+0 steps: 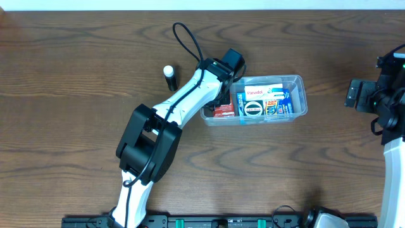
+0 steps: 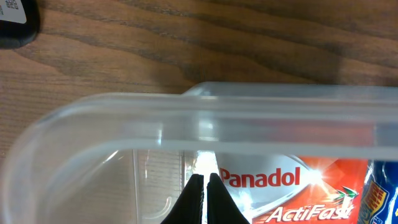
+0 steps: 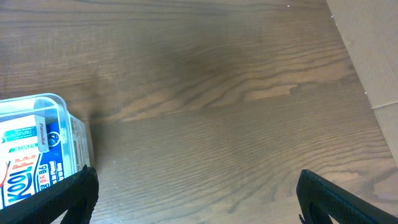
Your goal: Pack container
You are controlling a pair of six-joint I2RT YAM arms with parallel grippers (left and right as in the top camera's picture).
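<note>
The clear plastic container (image 1: pixel 302 95) lies at the table's middle and holds a white-and-red Panadol box (image 1: pixel 262 90), a red box (image 1: pixel 223 110), a blue box (image 1: pixel 283 105) and a black-and-white pack (image 1: pixel 254 108). My left gripper (image 1: pixel 225 95) reaches over its left end. In the left wrist view its fingers (image 2: pixel 204 186) are shut with nothing between them, just inside the rim (image 2: pixel 249 118) and beside the Panadol box (image 2: pixel 280 186). My right gripper (image 3: pixel 196 193) is open and empty over bare table, right of the container (image 3: pixel 59 102).
A black tube with a white cap (image 1: pixel 169 75) stands on the table left of the container. A dark object (image 2: pixel 15 22) shows at the left wrist view's top-left corner. A pale surface (image 3: pixel 367 50) borders the table at the right wrist view's far right.
</note>
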